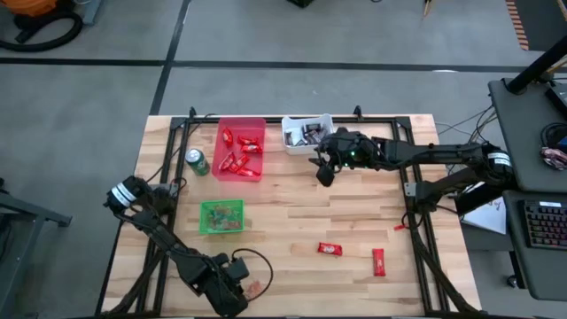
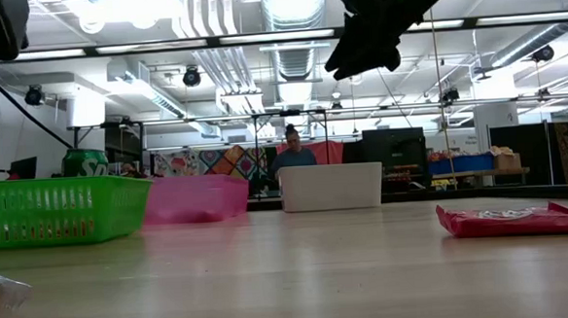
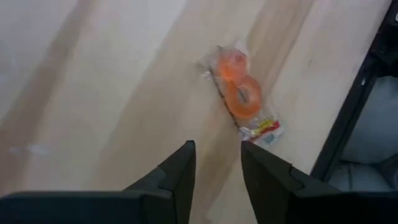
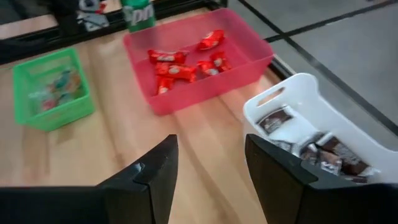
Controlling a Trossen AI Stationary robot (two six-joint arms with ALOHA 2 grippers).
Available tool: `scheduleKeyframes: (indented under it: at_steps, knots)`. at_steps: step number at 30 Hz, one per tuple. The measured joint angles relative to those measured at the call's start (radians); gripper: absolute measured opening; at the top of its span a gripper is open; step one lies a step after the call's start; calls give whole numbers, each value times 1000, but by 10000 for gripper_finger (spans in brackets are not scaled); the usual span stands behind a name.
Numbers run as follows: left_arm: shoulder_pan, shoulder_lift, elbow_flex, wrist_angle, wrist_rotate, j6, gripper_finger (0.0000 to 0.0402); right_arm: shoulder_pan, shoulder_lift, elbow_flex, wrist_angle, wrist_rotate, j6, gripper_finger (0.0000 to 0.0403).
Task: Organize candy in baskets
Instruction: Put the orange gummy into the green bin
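Observation:
My left gripper [image 3: 216,149] is open near the table's near edge [image 1: 235,285], just short of an orange candy in a clear wrapper [image 3: 239,93] that lies flat on the wood. My right gripper [image 4: 210,146] is open and empty, raised above the table [image 1: 326,167] beside the white basket [image 4: 311,134], which holds dark mini bars. The red basket [image 1: 239,149] holds several red-wrapped bars. Mixed-colour pieces lie in the green basket [image 1: 221,216]. Two red bars [image 1: 330,250] [image 1: 379,261] lie loose on the table's right near part.
A green soda can [image 1: 197,162] stands left of the red basket. A black frame rail [image 1: 412,190] runs along the table's right side. Bare wood lies between the baskets and the loose bars. A person [image 2: 293,157] sits in the room beyond the far edge.

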Motion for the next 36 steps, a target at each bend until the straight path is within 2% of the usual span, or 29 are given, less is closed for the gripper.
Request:
scheduleKeyframes:
  at_steps: [5,11,22,32,36]
  knots:
    - [-7,33,52,-26,-6,-40,142,43,0,0,-38,0,0,178]
    - [-13,82,108,-39,-8,-19,162,82,0,0,-84,0,15,178]
    - [-16,215,244,-104,-45,65,165,125,0,0,-124,1,54,178]
    - [-15,251,323,-280,-137,64,165,149,0,0,-126,5,85,178]
    - [-19,253,391,-402,-97,42,165,154,0,0,-126,8,110,178]
